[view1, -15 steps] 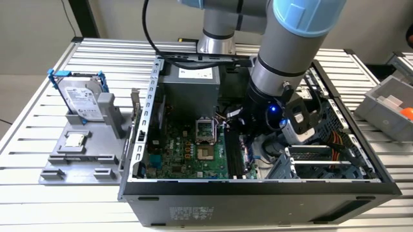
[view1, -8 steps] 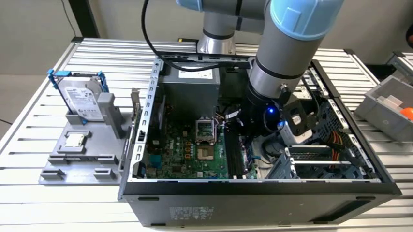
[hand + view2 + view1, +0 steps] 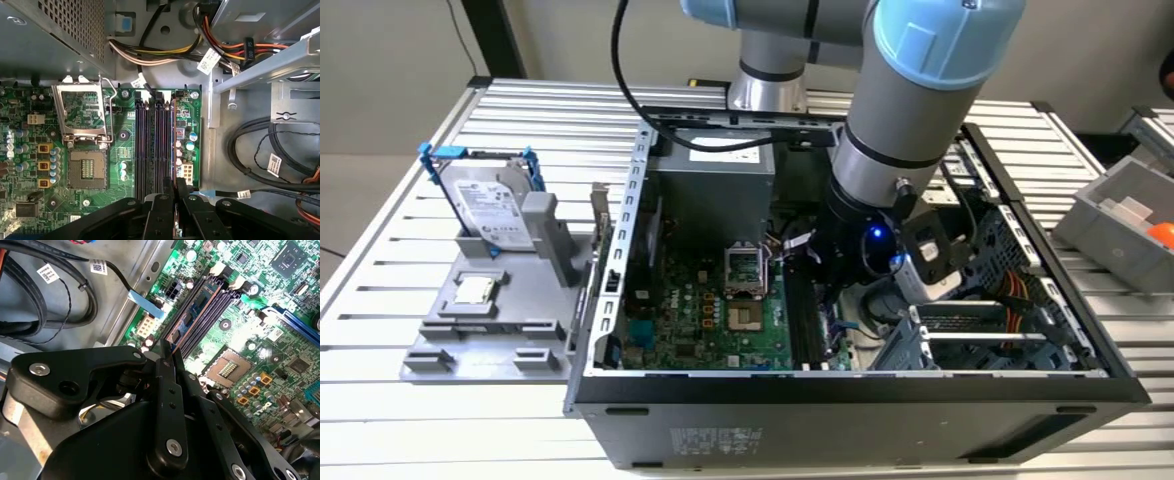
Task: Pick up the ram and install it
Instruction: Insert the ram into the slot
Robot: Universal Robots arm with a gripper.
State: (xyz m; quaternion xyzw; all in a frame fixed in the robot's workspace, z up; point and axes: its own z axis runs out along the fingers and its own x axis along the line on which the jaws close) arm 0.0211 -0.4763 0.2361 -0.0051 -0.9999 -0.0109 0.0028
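The ram (image 3: 173, 145) is a thin bluish-green stick seen edge-on. It stands along the outermost of the dark memory slots (image 3: 150, 145), on the green motherboard (image 3: 707, 320) inside the open computer case (image 3: 854, 385). In the second wrist view the ram (image 3: 200, 307) runs from the fingertips along that slot. My gripper (image 3: 175, 192) (image 3: 169, 352) is shut on the ram at its near end, one black finger on each side. In the exterior view the gripper (image 3: 817, 275) is low inside the case, above the board's right part.
An open CPU socket (image 3: 87, 170) lies beside the slots. Cable bundles (image 3: 260, 150) and a metal drive cage (image 3: 987, 330) crowd the other side. On a grey fixture (image 3: 480, 345) at the exterior view's left stand a hard drive (image 3: 494, 205) and a CPU chip (image 3: 478, 290).
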